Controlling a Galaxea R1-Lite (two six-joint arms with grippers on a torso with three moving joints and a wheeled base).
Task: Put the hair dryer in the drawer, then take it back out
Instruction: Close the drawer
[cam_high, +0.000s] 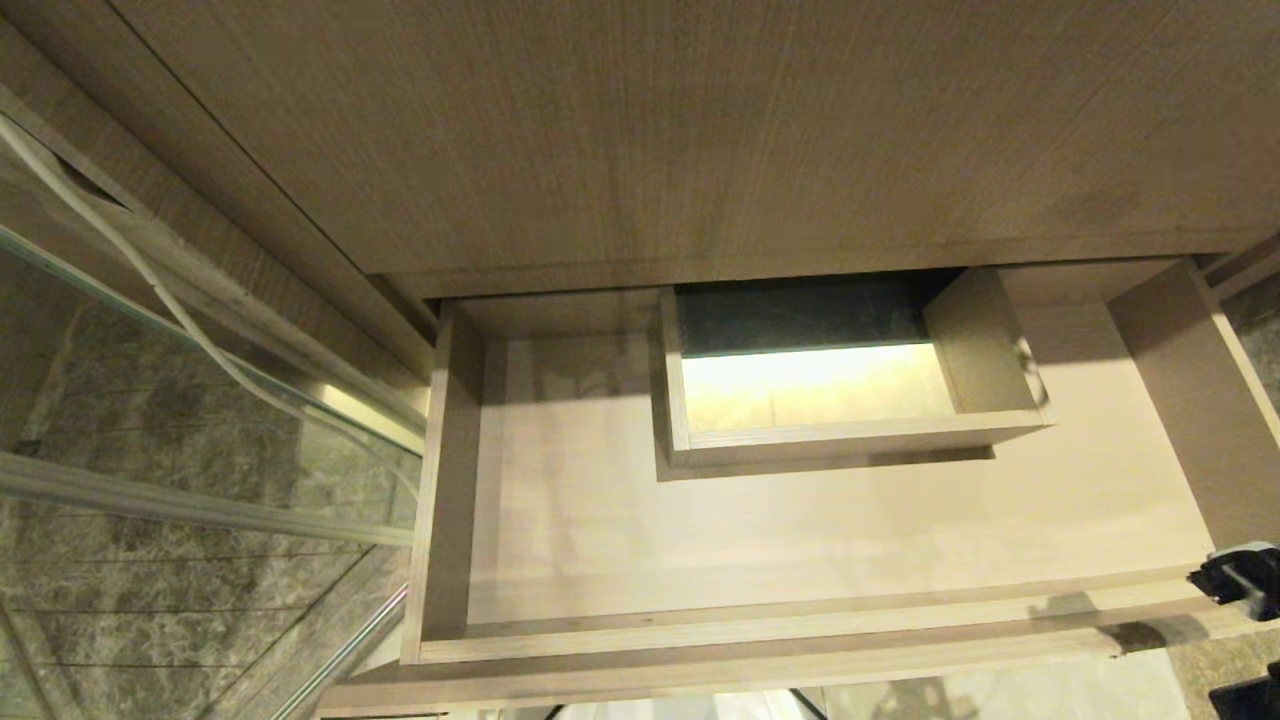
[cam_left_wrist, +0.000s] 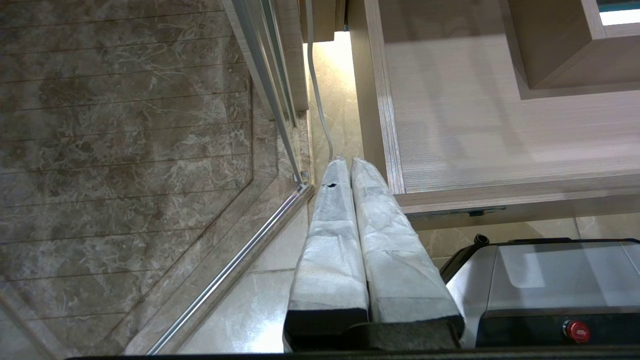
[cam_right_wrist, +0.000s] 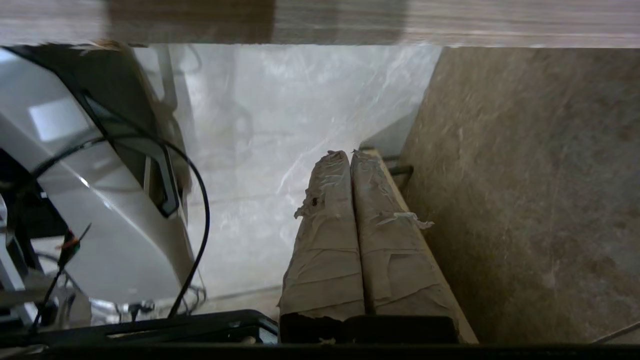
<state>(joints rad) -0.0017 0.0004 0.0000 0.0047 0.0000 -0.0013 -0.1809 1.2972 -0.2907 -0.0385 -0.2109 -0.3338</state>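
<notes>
Glass panel (cam_high: 150, 400) and marble floor (cam_left_wrist: 125, 150) lie at far left. Left claw (cam_left_wrist: 345, 162) hangs parked near the drawer's left front corner, fingers pressed together, empty. Drawer (cam_high: 800, 610) stands pulled out, centre; its bed appears bare around the boxed cutout (cam_high: 850, 400) at middle back. Hair dryer is not visible in any view. Right claw (cam_right_wrist: 345, 155), low by the drawer's right front corner, is likewise pinched shut and holding nothing. Judgement: the drawer must be pushed in next; the right claw should stay shut against the drawer front.
</notes>
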